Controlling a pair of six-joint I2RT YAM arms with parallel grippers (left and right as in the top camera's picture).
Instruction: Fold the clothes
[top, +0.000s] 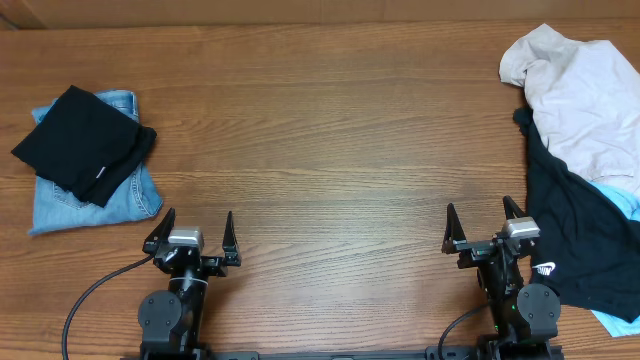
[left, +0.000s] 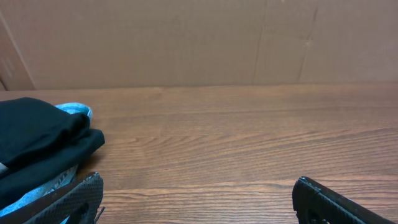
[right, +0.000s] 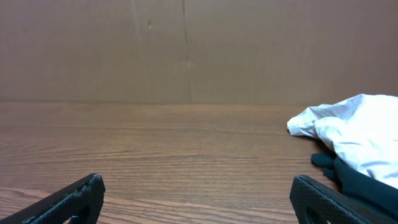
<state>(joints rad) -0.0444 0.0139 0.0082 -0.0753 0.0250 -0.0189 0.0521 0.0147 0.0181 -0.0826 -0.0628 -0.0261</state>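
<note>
Brown wood-grain table (top: 330, 130) fills the overhead view, and the wrist views show a cardboard wall (left: 186, 43) behind it. On the left, a black top (top: 85, 145) lies folded into a compact square on top of folded jeans (top: 70, 205). This looks like a finished stack, parked away from the middle where folding would be done.

On the right, an off-white shirt (top: 585, 95) lies crumpled and overlaps a black logo garment (top: 590, 240) that spreads toward the near edge. A light-blue piece (top: 622, 203) peeks out beneath them. These look unfolded, heaped as a supply pile.

The left hand (top: 198, 222) and the right hand (top: 479, 215) both sit at the near edge, fingers spread wide apart and holding nothing. That looks like a rest pose between garments. I judge the next reach suits the right hand, since the unfolded pile lies just beside it.
</note>
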